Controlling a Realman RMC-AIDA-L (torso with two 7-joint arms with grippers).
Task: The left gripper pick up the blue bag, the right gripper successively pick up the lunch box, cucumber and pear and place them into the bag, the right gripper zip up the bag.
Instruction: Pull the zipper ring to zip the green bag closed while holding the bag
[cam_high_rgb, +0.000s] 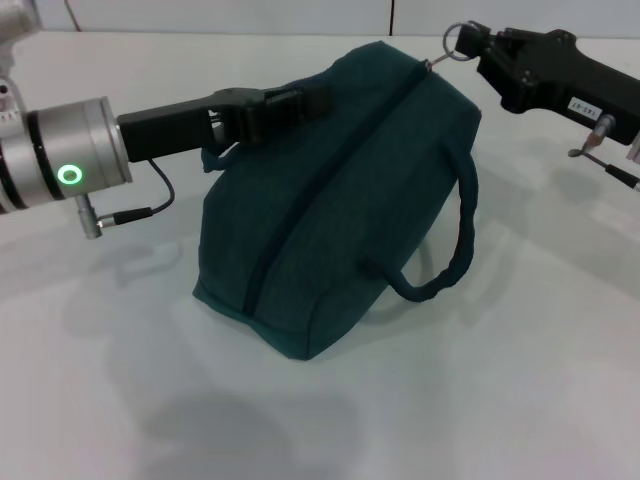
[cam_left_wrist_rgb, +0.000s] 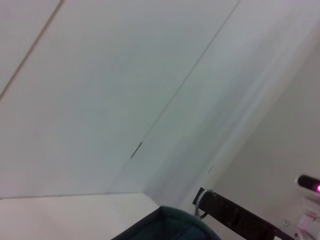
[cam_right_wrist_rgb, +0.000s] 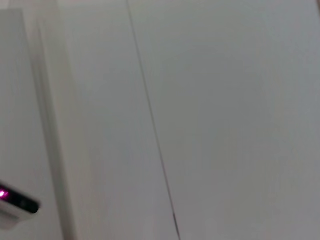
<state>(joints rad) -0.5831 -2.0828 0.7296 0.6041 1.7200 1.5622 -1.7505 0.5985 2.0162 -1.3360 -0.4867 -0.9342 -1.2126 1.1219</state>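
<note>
The blue bag (cam_high_rgb: 335, 200) stands tilted on the white table with its zip line closed along the top. One loop handle (cam_high_rgb: 450, 260) hangs down its near side. My left gripper (cam_high_rgb: 288, 103) reaches in from the left and is shut on the bag's upper left edge by the other handle. Coming from the upper right, my right gripper (cam_high_rgb: 478, 45) is shut on the ring zip pull (cam_high_rgb: 456, 38) at the bag's far end. The left wrist view catches the bag's top edge (cam_left_wrist_rgb: 167, 225) and the right gripper (cam_left_wrist_rgb: 232, 217) beyond it. Lunch box, cucumber and pear are out of view.
The white table (cam_high_rgb: 120, 380) spreads around the bag. A cable (cam_high_rgb: 150, 205) hangs from the left arm's silver joint (cam_high_rgb: 65, 155). The right wrist view holds only a pale wall and a small device with a pink light (cam_right_wrist_rgb: 15, 200).
</note>
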